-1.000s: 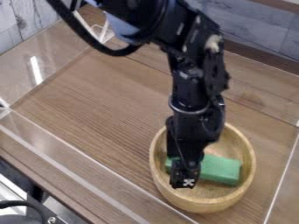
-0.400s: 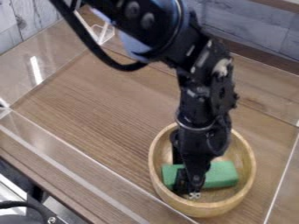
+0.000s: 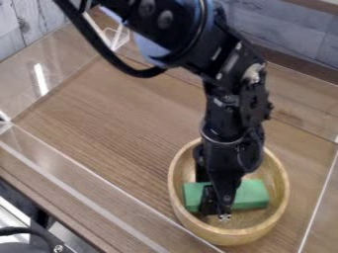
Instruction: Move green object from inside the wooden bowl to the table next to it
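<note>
The wooden bowl [image 3: 271,166] sits on the table [image 3: 106,114] at the lower right. Inside it lies the green object [image 3: 256,196], a flat bright green block. My gripper [image 3: 220,206] points straight down into the bowl, with its dark fingers [image 3: 218,198] low over the block's left half and hiding the middle of it. Green shows on both sides of the fingers. The fingers stand at the block, but I cannot make out whether they press on it.
Low clear acrylic walls [image 3: 53,163] run along the table's near and left edges, close to the bowl's front. Bare wood-grain tabletop [image 3: 119,138] lies left of the bowl. The black arm [image 3: 199,49] reaches in from the upper left.
The gripper has stayed low in the bowl at the block. The arm above it leans slightly more to the right. The block has turned in the bowl.
</note>
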Available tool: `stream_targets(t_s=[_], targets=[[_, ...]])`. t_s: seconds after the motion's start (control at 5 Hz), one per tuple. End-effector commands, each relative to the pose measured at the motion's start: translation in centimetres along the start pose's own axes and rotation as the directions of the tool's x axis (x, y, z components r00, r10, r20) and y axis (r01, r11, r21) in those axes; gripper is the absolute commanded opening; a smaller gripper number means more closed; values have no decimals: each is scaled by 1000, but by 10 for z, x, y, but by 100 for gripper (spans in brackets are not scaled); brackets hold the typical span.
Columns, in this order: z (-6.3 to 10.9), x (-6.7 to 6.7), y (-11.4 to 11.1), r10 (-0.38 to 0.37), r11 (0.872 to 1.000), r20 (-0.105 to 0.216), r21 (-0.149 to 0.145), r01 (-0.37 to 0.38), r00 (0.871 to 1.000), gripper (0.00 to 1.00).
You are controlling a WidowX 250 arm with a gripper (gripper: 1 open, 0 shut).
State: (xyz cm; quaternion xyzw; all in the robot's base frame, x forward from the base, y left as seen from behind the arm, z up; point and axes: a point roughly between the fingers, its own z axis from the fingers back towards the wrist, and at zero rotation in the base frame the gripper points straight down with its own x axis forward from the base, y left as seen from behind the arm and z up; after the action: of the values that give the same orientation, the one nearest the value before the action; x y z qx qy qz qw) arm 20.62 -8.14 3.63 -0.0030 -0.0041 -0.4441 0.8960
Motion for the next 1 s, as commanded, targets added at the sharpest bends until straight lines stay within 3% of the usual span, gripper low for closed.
stream_targets(t_s=[0.0, 0.4, 0.8], targets=[[8, 4, 4, -41, 999, 31, 29, 41, 999, 0], [14, -1, 10, -98, 994, 47, 54, 95, 994, 0], [21, 11, 10, -103, 992, 60, 74, 98, 993, 0]])
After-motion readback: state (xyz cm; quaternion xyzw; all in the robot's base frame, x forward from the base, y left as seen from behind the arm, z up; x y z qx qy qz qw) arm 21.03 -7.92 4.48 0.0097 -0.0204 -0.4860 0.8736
